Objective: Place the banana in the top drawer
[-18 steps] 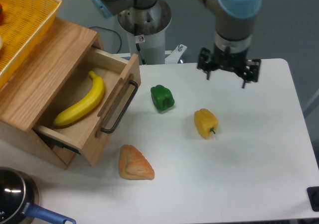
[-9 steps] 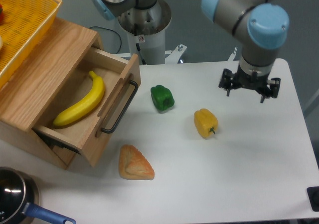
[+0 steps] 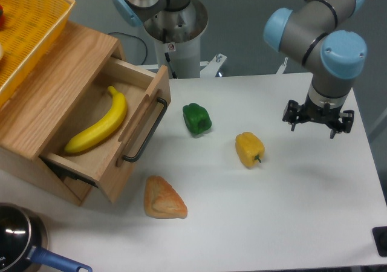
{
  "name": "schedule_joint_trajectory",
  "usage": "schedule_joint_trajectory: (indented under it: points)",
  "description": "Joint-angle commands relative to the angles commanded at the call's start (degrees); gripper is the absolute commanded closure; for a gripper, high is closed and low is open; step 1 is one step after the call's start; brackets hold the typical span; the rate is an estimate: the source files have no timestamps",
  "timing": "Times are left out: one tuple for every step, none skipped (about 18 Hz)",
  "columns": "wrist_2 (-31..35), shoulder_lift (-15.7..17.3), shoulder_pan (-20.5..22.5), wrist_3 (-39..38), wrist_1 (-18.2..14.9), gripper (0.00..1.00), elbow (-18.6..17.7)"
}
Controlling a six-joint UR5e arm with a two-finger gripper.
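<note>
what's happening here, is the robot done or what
The banana already lies inside the open top drawer of the wooden cabinet. The end effector hangs empty over the right side of the table, away from everything. A green pepper, yellow pepper and bread sit untouched on the table.

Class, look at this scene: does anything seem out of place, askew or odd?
Only the top drawer: it stands pulled open with the banana lying inside. Nothing looks spilled or damaged.

Gripper (image 3: 318, 124) moved right (and seemingly lower), empty.
</note>
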Motion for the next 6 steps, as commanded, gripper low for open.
schedule_joint_trajectory:
  points:
    - [0.3,-0.4,0.0,2.7,-0.3,0.0,0.2]
    - [0.3,-0.8,0.1,4.3,-0.3,0.0,0.0]
    - [1.0,-1.0,0.1,4.7,-0.4,0.0,-0.2]
    - [2.1,-1.1,0.0,4.8,-0.4,0.0,-0.4]
    - [3.0,-1.0,0.0,4.9,-0.4,0.0,-0.5]
    - [3.2,-0.8,0.0,5.0,-0.4,0.0,-0.5]
